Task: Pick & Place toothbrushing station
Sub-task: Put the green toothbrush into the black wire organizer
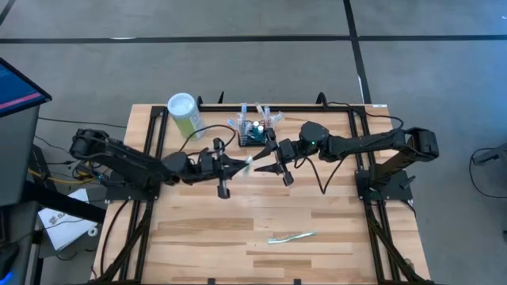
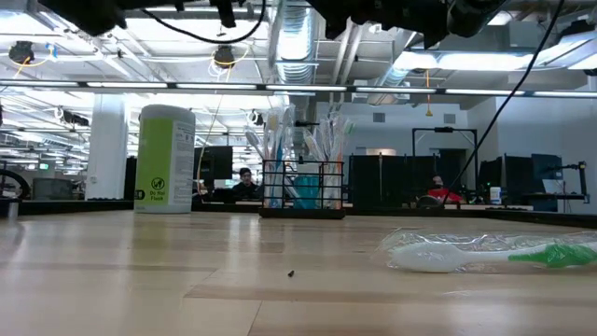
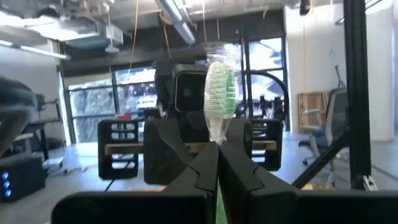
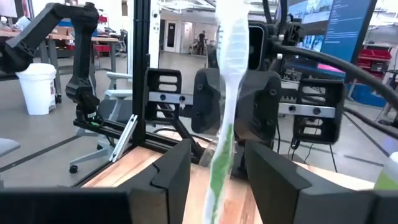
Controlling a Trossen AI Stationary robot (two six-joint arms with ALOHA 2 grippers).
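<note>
The wooden worktop [image 1: 238, 229] carries both dark arms, which meet nose to nose above its middle, evidently so that one wrapped toothbrush [image 1: 250, 161] can pass from one to the other in the air. At the far edge stands the pale-green canister [image 1: 184, 113] with its white lid, and just beside it, toward the right arm's side, the toothbrushing station [image 1: 255, 131], a small black wire basket already bristling with wrapped brushes; it sits close behind the meeting point, a short reach beyond both tools. The left tool [image 1: 240, 164] is clenched on the toothbrush: its wrist view shows the two fingers pressed together on the wrapped handle, with the green-and-white head standing up past them. The right tool [image 1: 269, 164] faces it with its fingers spread, the brush standing in the gap between them without either clearly touching it, so it looks released rather than gripping. Smallest and farthest off, a second wrapped toothbrush [image 1: 291, 237] lies flat on the worktop near the front edge, well apart from the basket and both tools.
</note>
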